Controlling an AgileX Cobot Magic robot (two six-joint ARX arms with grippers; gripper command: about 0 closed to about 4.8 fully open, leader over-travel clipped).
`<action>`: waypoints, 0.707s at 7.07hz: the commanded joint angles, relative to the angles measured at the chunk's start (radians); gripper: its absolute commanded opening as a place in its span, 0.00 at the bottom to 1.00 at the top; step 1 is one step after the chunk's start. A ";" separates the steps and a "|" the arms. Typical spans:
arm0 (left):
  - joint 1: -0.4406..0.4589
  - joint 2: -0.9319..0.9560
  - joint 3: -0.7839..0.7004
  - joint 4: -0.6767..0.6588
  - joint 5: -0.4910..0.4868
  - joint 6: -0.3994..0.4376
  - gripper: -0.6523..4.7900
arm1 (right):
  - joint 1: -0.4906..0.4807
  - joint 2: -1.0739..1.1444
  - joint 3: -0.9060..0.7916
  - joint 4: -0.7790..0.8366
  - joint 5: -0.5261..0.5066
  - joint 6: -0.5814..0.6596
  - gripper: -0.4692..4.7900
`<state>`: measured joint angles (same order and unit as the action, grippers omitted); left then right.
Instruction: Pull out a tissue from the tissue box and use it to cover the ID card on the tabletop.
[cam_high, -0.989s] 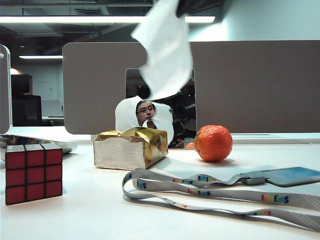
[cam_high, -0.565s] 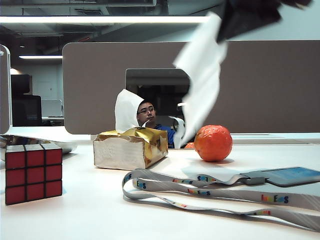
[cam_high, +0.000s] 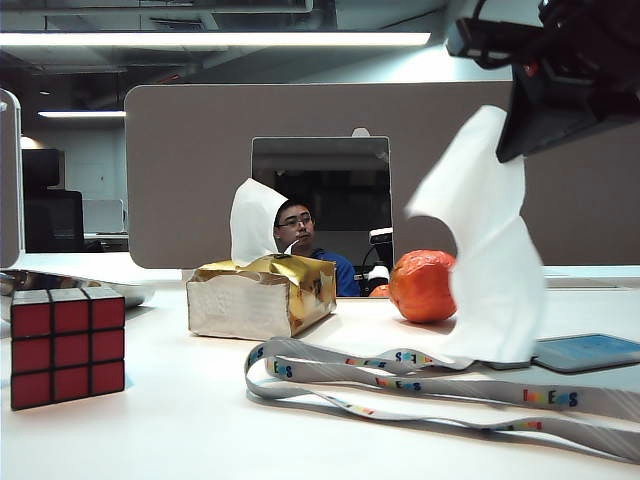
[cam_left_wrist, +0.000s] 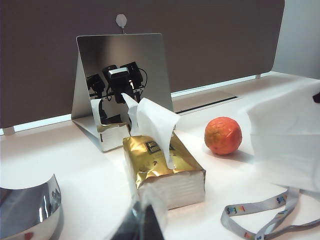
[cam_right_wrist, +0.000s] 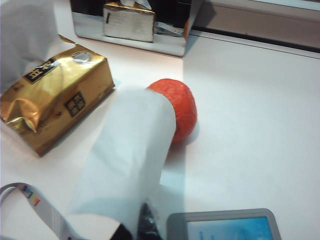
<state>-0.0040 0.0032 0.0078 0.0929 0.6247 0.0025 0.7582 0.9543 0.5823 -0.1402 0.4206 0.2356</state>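
My right gripper (cam_high: 512, 140) hangs at the upper right, shut on a white tissue (cam_high: 485, 245). The sheet drapes down in front of the orange, and its lower edge reaches the left end of the light blue ID card (cam_high: 588, 351) on the tabletop (cam_high: 180, 420). In the right wrist view the tissue (cam_right_wrist: 127, 160) hangs from the gripper (cam_right_wrist: 147, 224), beside the card (cam_right_wrist: 225, 227). The gold-topped tissue box (cam_high: 262, 295) stands left of centre with another sheet (cam_high: 255, 220) sticking up. My left gripper (cam_left_wrist: 147, 225) shows as a dark blurred wedge near the box (cam_left_wrist: 162, 170), shut and empty.
An orange (cam_high: 420, 285) sits right of the box. A red puzzle cube (cam_high: 68, 345) stands at the front left. The grey lanyard (cam_high: 420, 385) loops across the front. A mirror (cam_high: 320, 190) leans against the brown partition behind. A shiny curved object (cam_left_wrist: 27, 210) lies near the left gripper.
My right gripper has carried the tissue from high above the box rightwards and down. The sheet now hangs over the card's end. The left arm has not moved.
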 joint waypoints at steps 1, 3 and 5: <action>-0.001 0.001 0.003 0.013 0.000 -0.003 0.11 | -0.055 -0.002 -0.122 0.060 0.079 0.132 0.08; -0.001 0.001 0.003 0.013 0.001 -0.003 0.11 | -0.101 -0.002 -0.150 0.087 0.087 0.137 0.08; -0.001 0.001 0.003 0.013 0.001 -0.003 0.11 | -0.126 -0.002 -0.150 0.084 0.120 0.139 0.08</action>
<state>-0.0040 0.0036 0.0078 0.0929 0.6250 0.0029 0.6315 0.9543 0.4294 -0.0654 0.5251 0.3695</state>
